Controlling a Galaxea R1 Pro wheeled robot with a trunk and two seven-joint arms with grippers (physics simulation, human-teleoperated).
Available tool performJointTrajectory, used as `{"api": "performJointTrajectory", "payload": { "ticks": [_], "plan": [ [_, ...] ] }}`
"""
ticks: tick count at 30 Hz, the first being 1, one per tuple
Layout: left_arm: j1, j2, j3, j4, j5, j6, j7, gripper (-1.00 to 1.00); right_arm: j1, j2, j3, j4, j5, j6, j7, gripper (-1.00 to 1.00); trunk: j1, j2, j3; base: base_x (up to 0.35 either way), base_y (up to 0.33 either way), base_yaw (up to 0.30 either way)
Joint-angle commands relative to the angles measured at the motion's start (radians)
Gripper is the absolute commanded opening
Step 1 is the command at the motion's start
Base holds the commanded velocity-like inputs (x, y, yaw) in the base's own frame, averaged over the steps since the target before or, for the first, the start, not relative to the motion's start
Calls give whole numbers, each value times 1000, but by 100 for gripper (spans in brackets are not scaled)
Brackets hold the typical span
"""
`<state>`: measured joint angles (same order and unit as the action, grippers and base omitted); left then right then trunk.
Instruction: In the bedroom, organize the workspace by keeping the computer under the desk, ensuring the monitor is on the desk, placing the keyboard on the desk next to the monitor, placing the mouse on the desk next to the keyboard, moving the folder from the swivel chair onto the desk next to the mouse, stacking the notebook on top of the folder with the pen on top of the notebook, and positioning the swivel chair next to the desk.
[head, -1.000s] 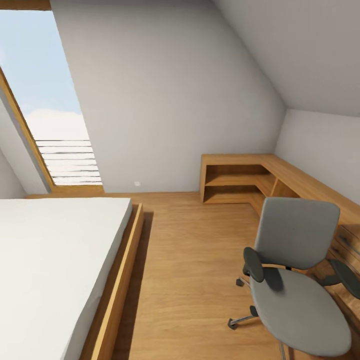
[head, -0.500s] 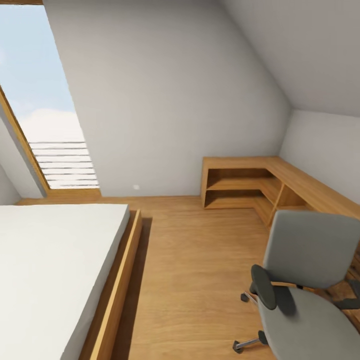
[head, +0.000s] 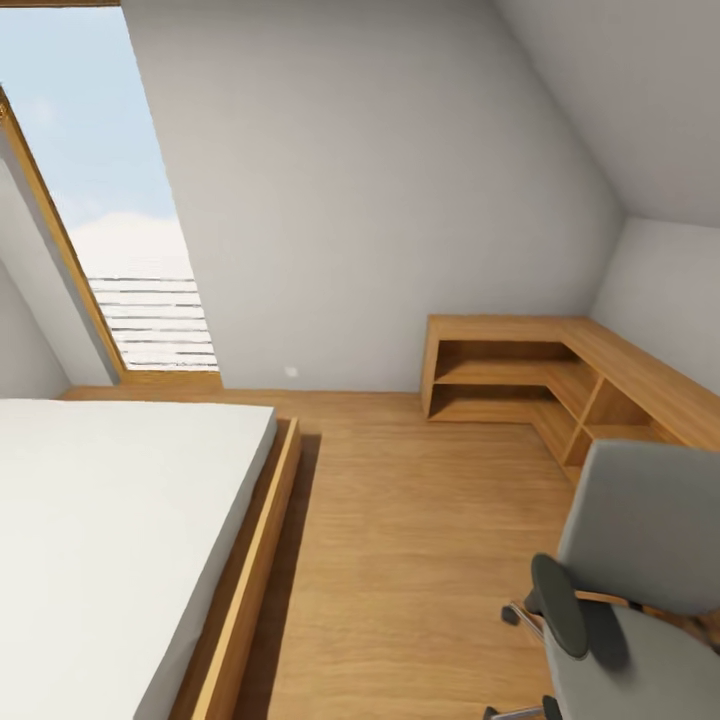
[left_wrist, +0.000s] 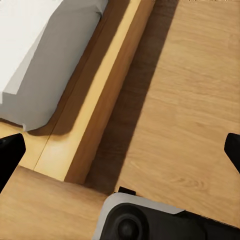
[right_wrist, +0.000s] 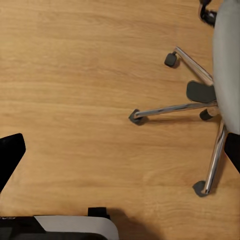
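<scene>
At the near right, the swivel chair (head: 640, 590) is standing empty-seated beside the low oak shelving (head: 560, 385); both grippers (left_wrist: 120, 150) (right_wrist: 120, 150) are hanging spread wide apart, holding nothing. Rolling closer could be knocking its castors (right_wrist: 135, 117).

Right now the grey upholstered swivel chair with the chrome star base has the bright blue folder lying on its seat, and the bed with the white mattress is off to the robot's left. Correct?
Not quite. The grey upholstered swivel chair has nothing blue on the visible part of its seat in the head view; no folder appears there. The rest holds: the bed with the white mattress lies to the robot's left.
</scene>
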<state>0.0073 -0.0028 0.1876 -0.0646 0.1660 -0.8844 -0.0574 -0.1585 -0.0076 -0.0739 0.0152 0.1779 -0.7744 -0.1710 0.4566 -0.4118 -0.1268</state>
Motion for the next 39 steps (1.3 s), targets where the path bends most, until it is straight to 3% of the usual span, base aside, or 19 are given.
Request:
{"api": "performJointTrajectory", "payload": {
  "ticks": [1,9,20,39],
  "plan": [
    [0,0,1,-2,7,-1,-6,100,-1,0,-7,2,11,-3,-4,100,1,-2,-2,217,0,23],
    [0,0,1,-2,7,0,-6,100,-1,0,-7,2,11,-3,-4,100,1,-2,-2,249,0,4],
    [0,0,1,-2,7,0,-6,100,-1,0,-7,2,11,-3,-4,100,1,-2,-2,55,0,-100],
    [0,1,1,-2,7,1,-5,100,-1,0,-7,2,11,-3,-4,100,1,-2,-2,318,0,-3]
  ]
}}
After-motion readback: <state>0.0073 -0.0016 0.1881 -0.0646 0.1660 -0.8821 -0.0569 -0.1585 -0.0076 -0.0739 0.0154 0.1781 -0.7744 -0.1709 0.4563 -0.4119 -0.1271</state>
